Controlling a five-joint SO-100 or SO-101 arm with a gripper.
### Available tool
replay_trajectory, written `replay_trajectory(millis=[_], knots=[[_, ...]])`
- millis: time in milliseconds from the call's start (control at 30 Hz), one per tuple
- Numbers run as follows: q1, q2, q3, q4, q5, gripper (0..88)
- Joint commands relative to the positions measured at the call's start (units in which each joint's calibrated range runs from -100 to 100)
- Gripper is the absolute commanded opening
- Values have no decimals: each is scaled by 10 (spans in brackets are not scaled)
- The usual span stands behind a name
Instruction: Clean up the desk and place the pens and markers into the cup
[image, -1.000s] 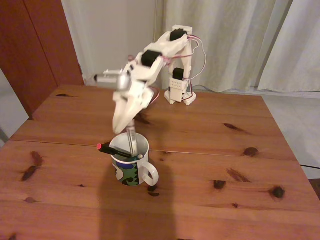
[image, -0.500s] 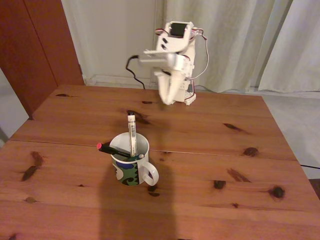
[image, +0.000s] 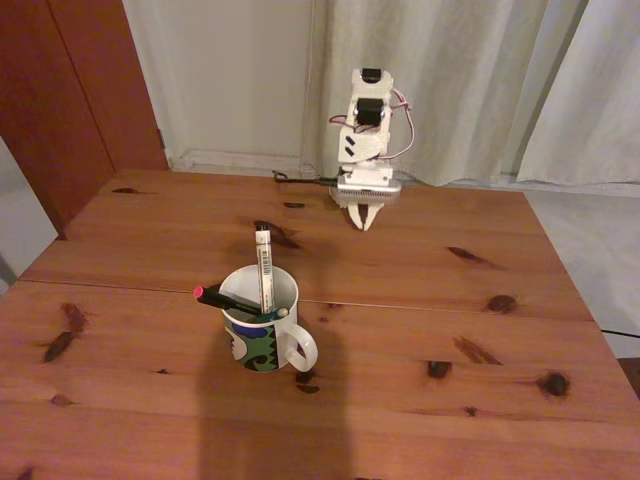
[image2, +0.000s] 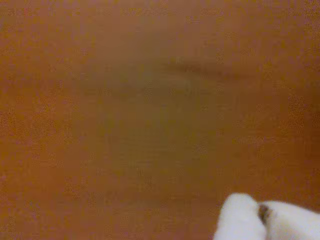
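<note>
The cup (image: 262, 335), a white mug with a blue-and-green band, stands on the desk (image: 430, 310) left of centre, handle toward the front right. A white marker (image: 264, 268) stands upright in it. A black pen with a red end (image: 218, 298) leans over its left rim. My gripper (image: 362, 224) is folded back at the far edge by the arm's base, far from the cup, pointing down just above the wood. Its fingers are shut with nothing between them. In the wrist view the white fingertips (image2: 240, 220) meet at the lower right over blurred desk (image2: 125, 125).
Pale curtains (image: 480, 80) hang behind the desk and a dark wooden door (image: 70, 90) stands at the back left. A black cable (image: 300, 178) runs along the far edge beside the arm's base (image: 366, 180). Floor shows past the desk's right edge.
The arm drew back and down from above the cup to a folded pose at the far edge. The marker stays standing in the cup.
</note>
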Motion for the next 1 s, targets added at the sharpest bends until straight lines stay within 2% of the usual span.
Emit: replay_trajectory(millis=[0, 100, 433, 600, 967], knots=[[-5, -39, 51, 2, 30, 6], [-5, -64, 99, 3, 49, 6], [-75, -192, 207, 11, 46, 7], [-102, -241, 208, 35, 45, 8], [-104, -315, 204, 50, 45, 7]])
